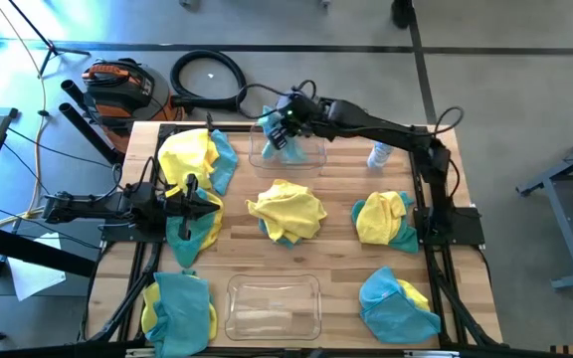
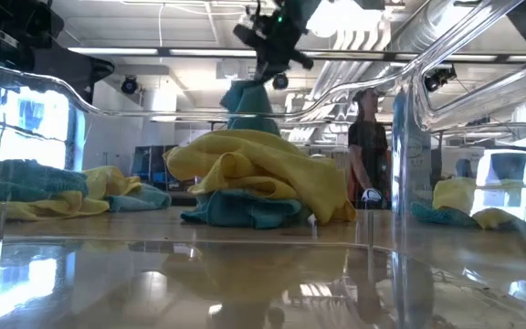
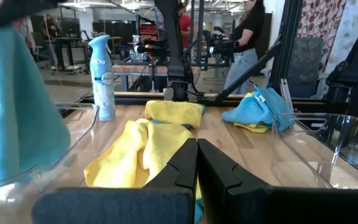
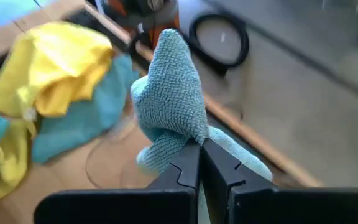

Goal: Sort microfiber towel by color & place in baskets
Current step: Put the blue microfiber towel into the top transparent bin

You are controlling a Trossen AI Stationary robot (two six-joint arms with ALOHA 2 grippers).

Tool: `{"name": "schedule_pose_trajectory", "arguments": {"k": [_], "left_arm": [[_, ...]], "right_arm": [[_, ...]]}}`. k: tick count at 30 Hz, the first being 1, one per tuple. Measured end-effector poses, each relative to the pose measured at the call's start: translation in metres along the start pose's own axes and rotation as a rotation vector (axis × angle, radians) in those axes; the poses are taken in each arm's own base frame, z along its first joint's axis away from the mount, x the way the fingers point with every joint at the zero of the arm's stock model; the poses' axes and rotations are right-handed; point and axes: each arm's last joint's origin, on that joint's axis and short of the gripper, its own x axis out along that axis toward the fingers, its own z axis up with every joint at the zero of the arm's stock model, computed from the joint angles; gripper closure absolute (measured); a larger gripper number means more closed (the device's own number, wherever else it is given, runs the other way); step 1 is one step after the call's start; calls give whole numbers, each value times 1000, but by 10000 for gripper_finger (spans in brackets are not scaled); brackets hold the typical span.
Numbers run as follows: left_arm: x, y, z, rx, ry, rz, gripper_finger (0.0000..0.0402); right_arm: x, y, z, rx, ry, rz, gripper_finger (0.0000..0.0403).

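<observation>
A wooden slatted surface (image 1: 336, 254) carries yellow and teal towel heaps (image 1: 286, 211), one just beside the left hand (image 1: 199, 205), two clear baskets (image 1: 273, 304), one below the right hand (image 1: 279, 124), and a spray bottle (image 1: 379, 154).

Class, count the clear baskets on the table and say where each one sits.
2. One basket at the far edge, under the right gripper; the other basket at the near edge.

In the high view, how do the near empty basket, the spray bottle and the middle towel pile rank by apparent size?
1. Near empty basket, largest.
2. Middle towel pile, slightly smaller.
3. Spray bottle, clearly smallest.
The view looks down at a slant, so nearer things look somewhat bigger.
</observation>
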Motion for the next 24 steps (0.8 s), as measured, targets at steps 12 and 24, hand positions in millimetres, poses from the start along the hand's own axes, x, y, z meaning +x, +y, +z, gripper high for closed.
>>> {"name": "schedule_pose_trajectory", "arguments": {"k": [12,24], "left_arm": [[0,0,0,0,0,0,402],[0,0,0,0,0,0,401]], "right_arm": [[93,-7,-37,310,305,48,403],[149,-13,-70,392,439,-28,403]]}}
